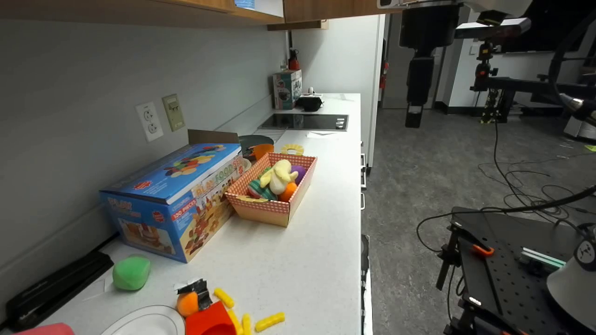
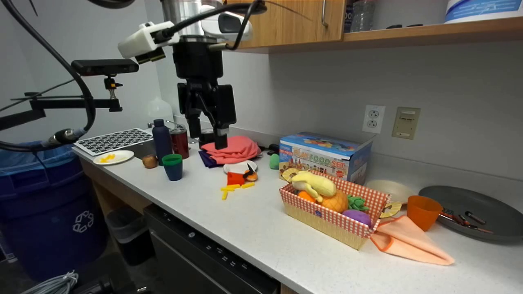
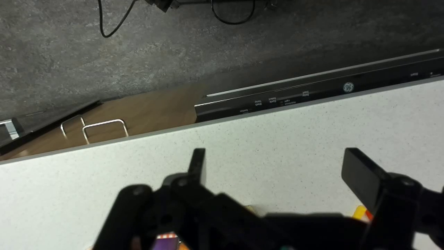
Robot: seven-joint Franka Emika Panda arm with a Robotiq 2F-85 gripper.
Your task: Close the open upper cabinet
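Pale speckled counter (image 2: 253, 232) in good view. Above it, the upper cabinet (image 2: 429, 32): light tan wood, only the lower part visible. Condition: open. In an exterior view a plain, flat wooden door (image 1: 335, 9) stands out from the cabinet front, with white interior (image 1: 270, 7) showing beside it. The adjoining door (image 2: 286, 24), of similar grained wood, sits flush. Gripper (image 3: 277, 166): pointing down, hanging lower than the cabinet in both exterior views; jaws spread well apart. Inside the cabinet: a white-and-blue tub (image 2: 486, 10) and a clear container (image 2: 363, 16). Metal bar handle (image 2: 324, 14) mounted upright on the adjoining door.
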